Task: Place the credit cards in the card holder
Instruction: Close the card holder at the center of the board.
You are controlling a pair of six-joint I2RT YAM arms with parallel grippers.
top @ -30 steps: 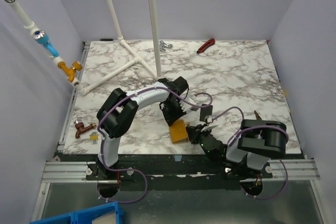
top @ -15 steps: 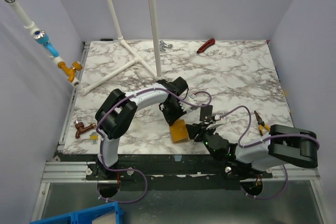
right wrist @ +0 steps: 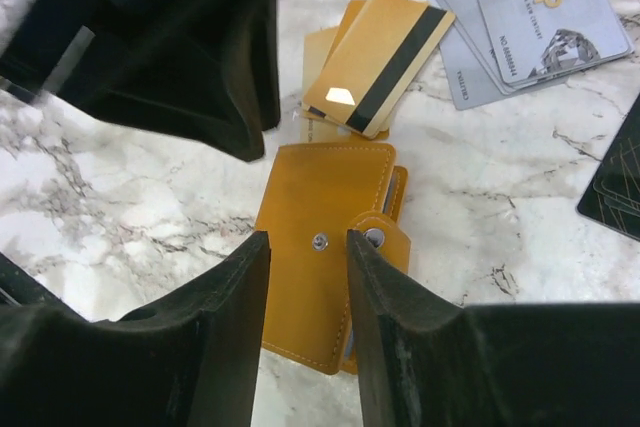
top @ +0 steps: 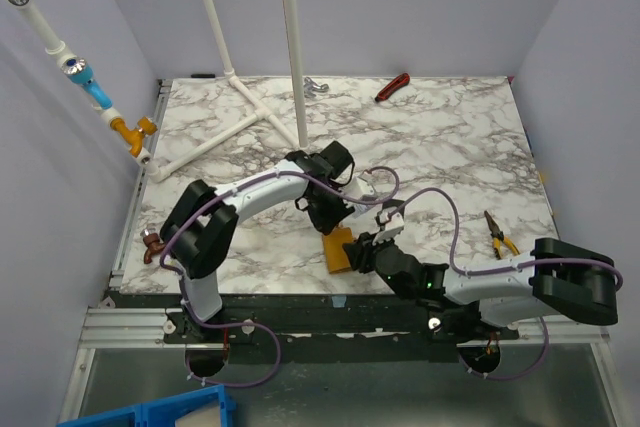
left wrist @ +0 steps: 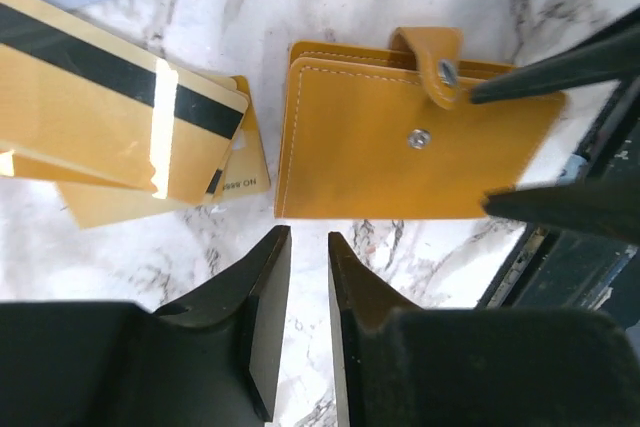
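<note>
The card holder (right wrist: 315,277), mustard-yellow leather with a snap flap (right wrist: 385,237), lies shut on the marble; it also shows in the left wrist view as the card holder (left wrist: 400,142) and in the top view as the card holder (top: 337,253). Gold-tan credit cards (right wrist: 385,62) with a dark stripe lie stacked just beyond it, and pale grey-blue credit cards (right wrist: 535,22) to their right. My right gripper (right wrist: 305,242) hangs open over the holder, its fingers either side of the snap. My left gripper (left wrist: 308,242) stands at the holder's opposite edge, open by a narrow gap and empty.
Black cards (right wrist: 615,182) lie at the right edge of the right wrist view. Pliers (top: 498,234) rest near the table's right side, a red-handled tool (top: 392,86) at the back. A white pipe frame (top: 240,112) rises at the back left.
My right arm has stretched left and lowered toward the holder, and its jaws have opened. The left gripper has shifted slightly back and its jaws have parted a little.
</note>
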